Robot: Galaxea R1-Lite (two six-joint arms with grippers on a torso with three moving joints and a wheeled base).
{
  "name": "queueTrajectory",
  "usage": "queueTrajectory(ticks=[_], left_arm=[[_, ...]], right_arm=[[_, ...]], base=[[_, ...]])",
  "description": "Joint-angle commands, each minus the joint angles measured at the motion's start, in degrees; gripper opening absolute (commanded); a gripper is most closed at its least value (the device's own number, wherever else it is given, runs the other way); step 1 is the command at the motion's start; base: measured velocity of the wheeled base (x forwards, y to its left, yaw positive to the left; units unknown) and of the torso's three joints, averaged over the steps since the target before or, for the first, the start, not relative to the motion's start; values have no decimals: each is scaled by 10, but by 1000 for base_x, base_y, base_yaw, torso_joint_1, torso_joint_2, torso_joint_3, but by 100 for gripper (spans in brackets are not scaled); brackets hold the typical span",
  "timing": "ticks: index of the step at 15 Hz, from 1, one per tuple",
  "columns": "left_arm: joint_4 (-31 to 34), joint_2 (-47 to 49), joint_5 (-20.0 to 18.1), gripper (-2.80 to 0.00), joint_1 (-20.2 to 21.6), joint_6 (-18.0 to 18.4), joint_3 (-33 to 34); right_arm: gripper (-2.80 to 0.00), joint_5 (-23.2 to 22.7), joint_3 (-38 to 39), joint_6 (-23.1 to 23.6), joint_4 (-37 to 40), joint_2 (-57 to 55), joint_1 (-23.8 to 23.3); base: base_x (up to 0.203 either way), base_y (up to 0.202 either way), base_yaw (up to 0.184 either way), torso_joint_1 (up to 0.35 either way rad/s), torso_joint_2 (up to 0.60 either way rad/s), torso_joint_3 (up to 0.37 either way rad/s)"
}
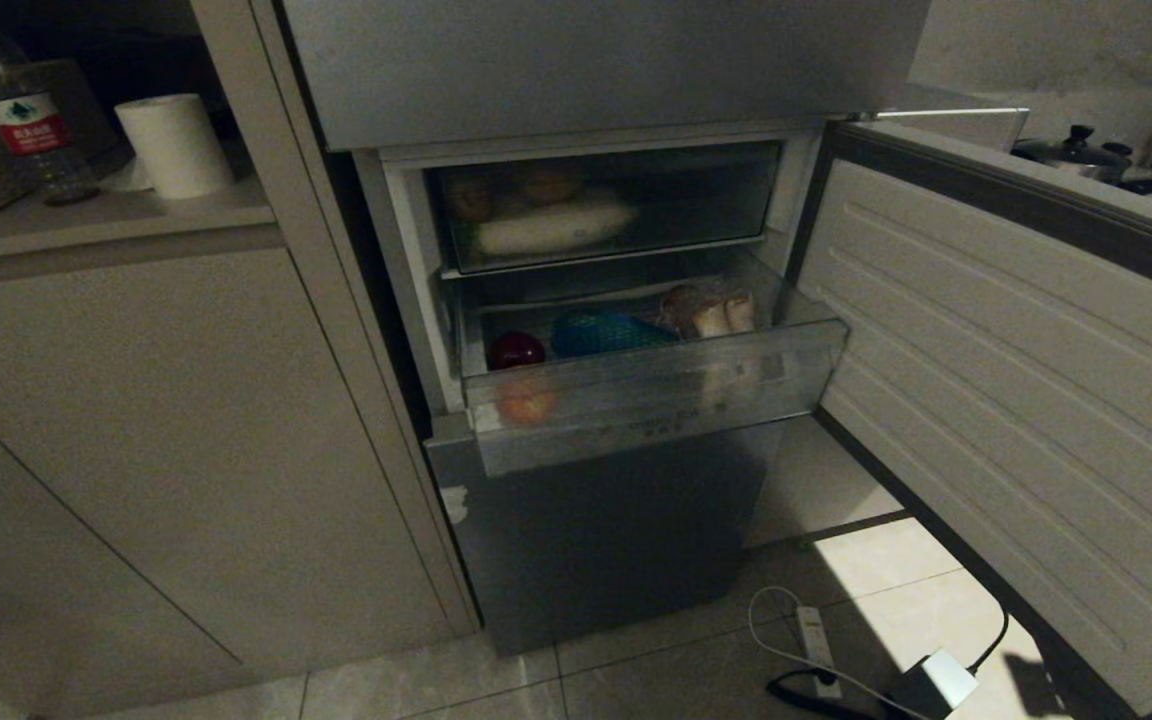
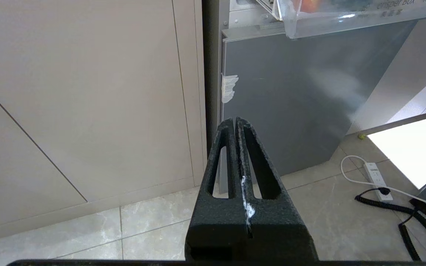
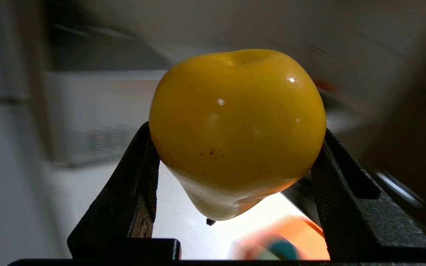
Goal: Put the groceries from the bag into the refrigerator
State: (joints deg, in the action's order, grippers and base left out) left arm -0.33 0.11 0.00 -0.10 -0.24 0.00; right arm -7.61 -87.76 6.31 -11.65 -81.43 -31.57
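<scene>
Head view: refrigerator [image 1: 596, 90] door open, clear drawer [image 1: 651, 385] pulled out at 6 o'clock of upper bin; red fruit and blue pack almost touching.

Left wrist view: left gripper [image 2: 235, 123] clenched, empty, parked well above floor.

Right wrist view: right gripper [image 3: 235, 147] grasping yellow fruit [image 3: 237, 129], not in head view. Carry level, lower into drawer, release gently.

Around the cupboard and floor
Water bottle [image 1: 18, 110] and paper roll [image 1: 174, 146] share the shelf; power strip [image 1: 815, 645] lies on tiles.
</scene>
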Motion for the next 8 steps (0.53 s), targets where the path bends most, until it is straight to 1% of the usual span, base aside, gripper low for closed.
queueTrajectory(ticks=[1, 3, 5, 7, 8], left_arm=[[0, 0, 0, -280, 0, 0, 0], [0, 0, 0, -280, 0, 0, 0], [0, 0, 0, -280, 0, 0, 0], [0, 0, 0, -280, 0, 0, 0], [0, 0, 0, -280, 0, 0, 0]], right_arm=[[-280, 1, -1, 9, -16, -5, 101], [-280, 15, 7, 23, -28, 0, 227], [-280, 49, 18, 33, -34, 0, 362], [-280, 96, 37, 38, -37, -14, 470], [-280, 122, 44, 39, -38, -34, 509]], base=[[0, 0, 0, 0, 0, 0], [0, 0, 0, 0, 0, 0], [0, 0, 0, 0, 0, 0], [0, 0, 0, 0, 0, 0], [0, 0, 0, 0, 0, 0]])
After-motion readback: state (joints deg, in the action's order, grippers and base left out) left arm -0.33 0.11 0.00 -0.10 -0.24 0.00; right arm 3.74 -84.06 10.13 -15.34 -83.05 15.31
